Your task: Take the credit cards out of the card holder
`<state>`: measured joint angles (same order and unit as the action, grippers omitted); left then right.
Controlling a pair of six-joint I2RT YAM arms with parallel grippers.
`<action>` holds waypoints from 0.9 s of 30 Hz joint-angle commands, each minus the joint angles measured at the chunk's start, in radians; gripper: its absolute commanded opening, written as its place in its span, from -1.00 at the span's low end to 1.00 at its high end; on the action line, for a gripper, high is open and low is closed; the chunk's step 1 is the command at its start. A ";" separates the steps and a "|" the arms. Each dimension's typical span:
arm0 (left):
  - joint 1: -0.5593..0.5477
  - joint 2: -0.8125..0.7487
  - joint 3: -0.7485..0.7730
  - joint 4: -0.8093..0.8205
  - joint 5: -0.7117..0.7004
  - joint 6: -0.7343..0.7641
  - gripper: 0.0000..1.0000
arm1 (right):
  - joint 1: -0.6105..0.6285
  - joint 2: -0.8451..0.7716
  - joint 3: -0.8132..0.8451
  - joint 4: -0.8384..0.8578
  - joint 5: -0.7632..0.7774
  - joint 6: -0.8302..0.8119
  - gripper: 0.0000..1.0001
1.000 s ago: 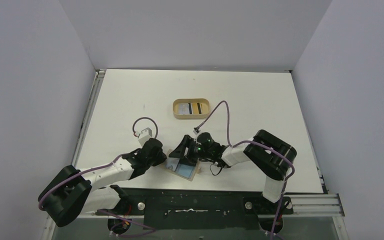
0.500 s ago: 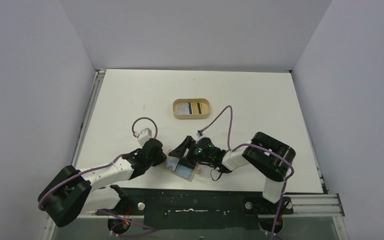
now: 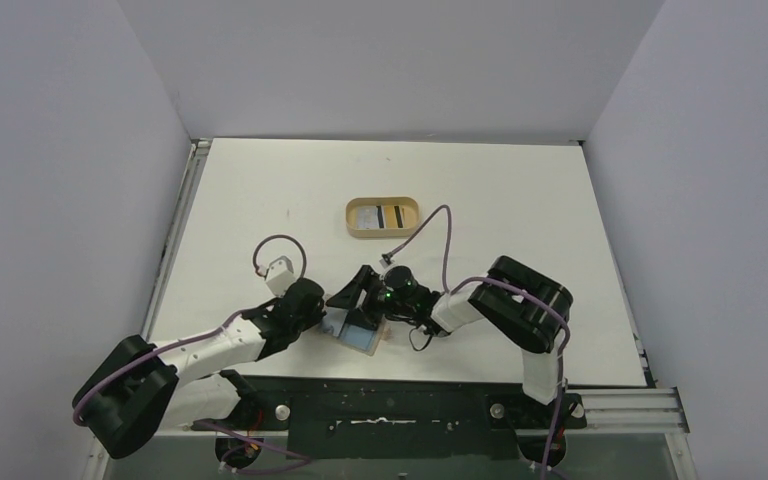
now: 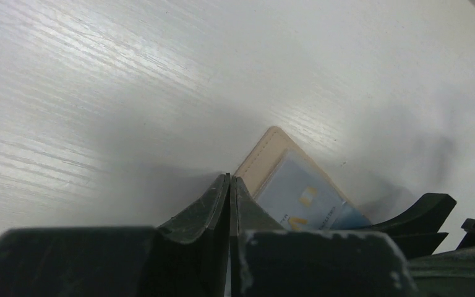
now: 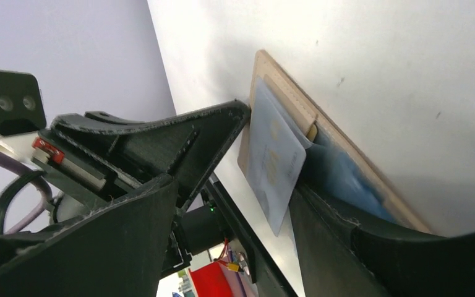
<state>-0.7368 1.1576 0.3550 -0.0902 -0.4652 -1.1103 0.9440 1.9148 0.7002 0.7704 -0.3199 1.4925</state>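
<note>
One card holder (image 5: 287,99) lies flat on the counter (image 3: 520,200), near its front edge. One light-blue credit card (image 5: 273,162) shows plainly. It is lifted partly out of the holder's pocket, with its free corner tilted away from the holder's face. A thin yellow-orange sliver (image 5: 311,131) peeks out behind it at the pocket mouth; whether that is a second card cannot be told.

Two grippers crowd the holder. The left gripper (image 4: 230,185) has its fingers pressed together with nothing between them, and its tip touches the holder's edge. The right gripper (image 5: 235,187) comes in from the holder's other side with its jaws spread wide. The raised card sits in the gap between them, not clamped.

One oval tan tray (image 3: 351,217) sits well beyond the holder, toward the back of the counter. It holds flat items too small to identify.
</note>
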 commanded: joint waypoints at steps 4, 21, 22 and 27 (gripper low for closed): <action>-0.023 -0.006 0.044 -0.007 0.037 -0.079 -1.00 | -0.177 -0.040 0.165 -0.104 -0.158 -0.147 0.32; 0.014 0.029 0.052 0.032 0.040 -0.050 -1.00 | -0.231 -0.001 0.331 -0.510 -0.318 -0.495 0.29; 0.023 0.026 0.050 0.037 0.056 -0.033 -1.00 | -0.234 -0.011 0.345 -0.565 -0.303 -0.554 0.30; 0.080 -0.009 0.039 0.010 0.116 0.024 -1.00 | -0.247 -0.082 0.411 -0.730 -0.207 -0.780 0.32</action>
<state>-0.6998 1.1858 0.3771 -0.0898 -0.4007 -1.1545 0.7101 1.9415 1.0214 0.2127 -0.6212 0.9684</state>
